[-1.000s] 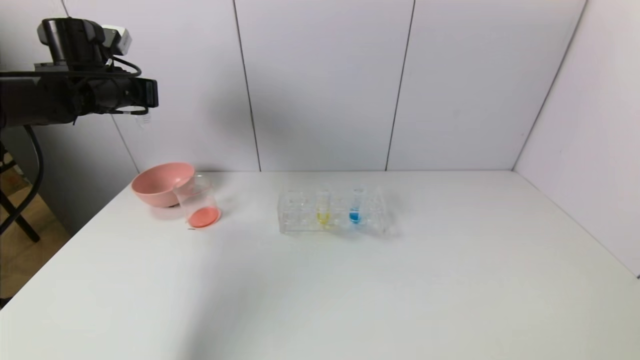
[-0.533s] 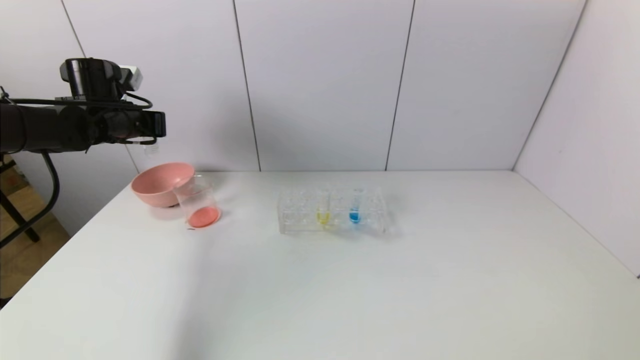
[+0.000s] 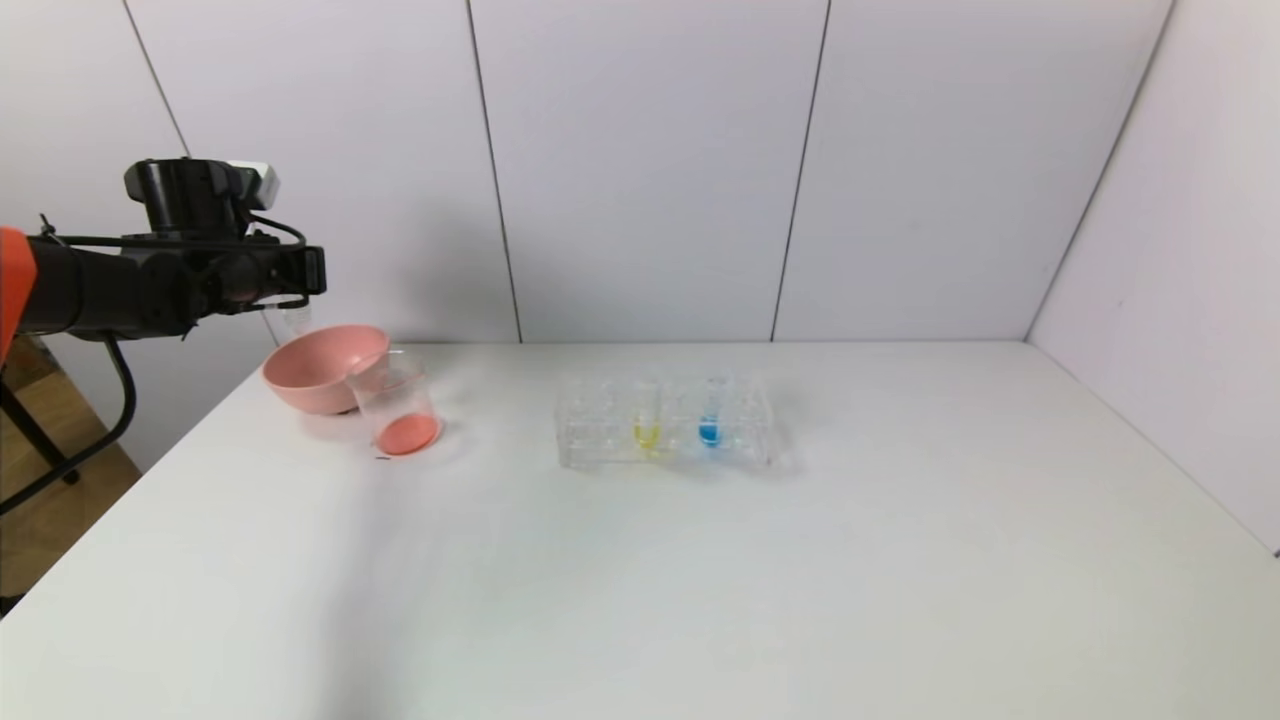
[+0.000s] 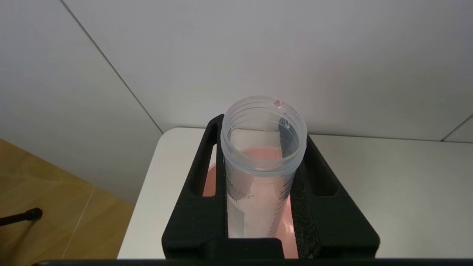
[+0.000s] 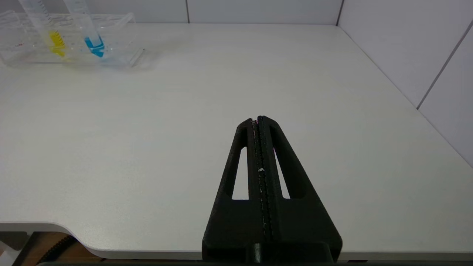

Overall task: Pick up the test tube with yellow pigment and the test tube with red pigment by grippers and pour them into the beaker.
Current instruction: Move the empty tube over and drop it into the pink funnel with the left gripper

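Pale panelled walls close in a white bench [image 3: 700, 560] on its far and right sides. Held by the left gripper [image 4: 264, 207], the test tube with red pigment [image 4: 261, 166] is an almost drained clear tube with graduation marks, its open threaded mouth facing the wrist camera and only a pink drop at its rim; in the head view its lower end shows just under the gripper above the pink bowl [image 3: 318, 368], though how far it tilts is hard to tell. The test tube with yellow pigment [image 3: 646, 418] stands upright in the clear tube rack [image 3: 665, 424] at mid-bench, beside a blue-liquid tube [image 3: 710, 418] in the same rack. The beaker [image 3: 396, 402] sits just in front of and to the right of the pink bowl, touching or nearly touching it, with red-orange liquid on its bottom. Reaching in level from the left edge, the left arm carries its gripper high over the bowl's near side, black fingers [image 4: 314, 207] clamped on either side of the tube. Over the near right part of the bench, well apart from the rack, the right gripper [image 5: 260, 122] has its fingers pressed together on nothing.
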Motion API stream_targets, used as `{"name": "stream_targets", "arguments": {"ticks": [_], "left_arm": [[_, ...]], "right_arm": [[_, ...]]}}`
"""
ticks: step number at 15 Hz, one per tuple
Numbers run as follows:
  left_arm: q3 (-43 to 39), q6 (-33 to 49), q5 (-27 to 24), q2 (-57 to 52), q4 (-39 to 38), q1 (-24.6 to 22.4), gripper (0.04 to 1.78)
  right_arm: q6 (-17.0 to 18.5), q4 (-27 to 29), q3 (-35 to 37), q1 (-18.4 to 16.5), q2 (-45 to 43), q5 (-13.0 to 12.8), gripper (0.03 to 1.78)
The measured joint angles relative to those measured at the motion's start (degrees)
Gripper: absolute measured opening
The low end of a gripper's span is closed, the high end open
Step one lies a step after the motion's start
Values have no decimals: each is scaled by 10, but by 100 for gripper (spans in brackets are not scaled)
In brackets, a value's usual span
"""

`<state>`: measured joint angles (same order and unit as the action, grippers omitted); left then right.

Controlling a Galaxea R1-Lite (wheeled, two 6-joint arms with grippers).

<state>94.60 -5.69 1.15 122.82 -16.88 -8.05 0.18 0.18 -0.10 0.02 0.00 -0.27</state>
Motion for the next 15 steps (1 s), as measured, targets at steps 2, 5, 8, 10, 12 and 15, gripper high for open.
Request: {"name": "stream_targets", "arguments": {"ticks": [2, 5, 8, 10, 12, 15], "left_arm": [[4, -1, -4, 10, 1, -1, 49], [14, 0, -16, 25, 3, -3, 60], [34, 0, -21, 51, 5, -7, 95], [49, 0, -30, 71, 6, -12, 130], [56, 2, -39, 84, 4, -12, 155], [45, 3, -39, 80, -14, -13, 176]], "right_arm": [[0, 0, 0, 0, 0, 0, 11], [0, 0, 0, 0, 0, 0, 11], [0, 0, 0, 0, 0, 0, 11], [0, 0, 0, 0, 0, 0, 11], [0, 0, 0, 0, 0, 0, 11], [0, 0, 0, 0, 0, 0, 11]]}}
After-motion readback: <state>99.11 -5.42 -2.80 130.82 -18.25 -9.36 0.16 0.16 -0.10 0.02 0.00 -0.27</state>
